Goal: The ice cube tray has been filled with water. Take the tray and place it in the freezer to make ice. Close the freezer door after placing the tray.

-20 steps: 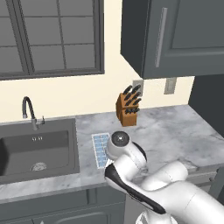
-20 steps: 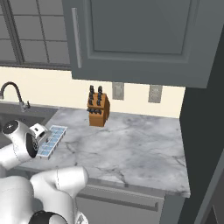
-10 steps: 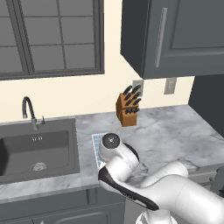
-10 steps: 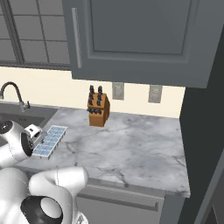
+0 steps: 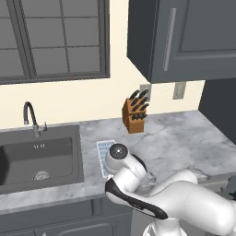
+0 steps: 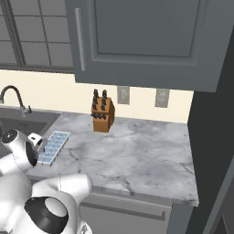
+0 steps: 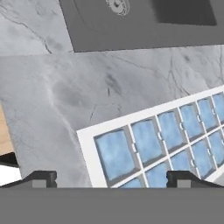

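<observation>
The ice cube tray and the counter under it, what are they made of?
The ice cube tray looks like smooth white plastic: plain matte rim, thin dividers. Its cells hold water, pale blue and glossy. The counter looks like polished grey marble or stone, going by its dark veins, though it could be a printed surface.

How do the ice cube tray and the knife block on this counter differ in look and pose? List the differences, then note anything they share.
The ice cube tray is white with pale blue cells; the knife block is brown wood with dark handles poking out. The tray lies flat and low; the block stands tall. The tray sits near the sink; the block sits back by the wall. Both rest on the grey marbled counter.
</observation>
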Tool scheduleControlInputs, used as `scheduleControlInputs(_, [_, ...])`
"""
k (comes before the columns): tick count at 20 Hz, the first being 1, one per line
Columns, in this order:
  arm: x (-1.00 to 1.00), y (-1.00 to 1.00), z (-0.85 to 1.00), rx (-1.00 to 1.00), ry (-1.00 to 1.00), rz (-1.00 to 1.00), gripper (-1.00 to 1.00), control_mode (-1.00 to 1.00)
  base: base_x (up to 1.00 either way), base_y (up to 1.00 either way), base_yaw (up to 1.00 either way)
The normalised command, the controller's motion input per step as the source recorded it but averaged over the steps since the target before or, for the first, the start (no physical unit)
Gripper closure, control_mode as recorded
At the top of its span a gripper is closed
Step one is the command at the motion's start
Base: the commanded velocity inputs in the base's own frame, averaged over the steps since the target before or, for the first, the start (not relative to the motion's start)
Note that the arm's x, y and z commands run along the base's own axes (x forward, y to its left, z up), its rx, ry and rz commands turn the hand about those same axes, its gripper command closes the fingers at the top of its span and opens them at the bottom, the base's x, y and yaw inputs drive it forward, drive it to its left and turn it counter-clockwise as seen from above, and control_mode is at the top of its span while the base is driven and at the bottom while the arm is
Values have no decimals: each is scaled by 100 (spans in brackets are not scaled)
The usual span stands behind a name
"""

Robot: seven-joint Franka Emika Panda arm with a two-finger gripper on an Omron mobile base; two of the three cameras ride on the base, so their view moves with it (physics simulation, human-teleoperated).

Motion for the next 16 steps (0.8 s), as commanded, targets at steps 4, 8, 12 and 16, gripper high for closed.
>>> scheduleControlInputs(4, [1,-9,-26,-3,0,18,-100,-100,0,0,0])
scheduleControlInputs(8, [13,-4,-22,-3,-2,17,-100,-100,0,0,0])
scheduleControlInputs(12, [24,0,-12,-2,-2,14,-100,-100,0,0,0])
scheduleControlInputs(16, [11,0,-17,-9,0,6,-100,-100,0,0,0])
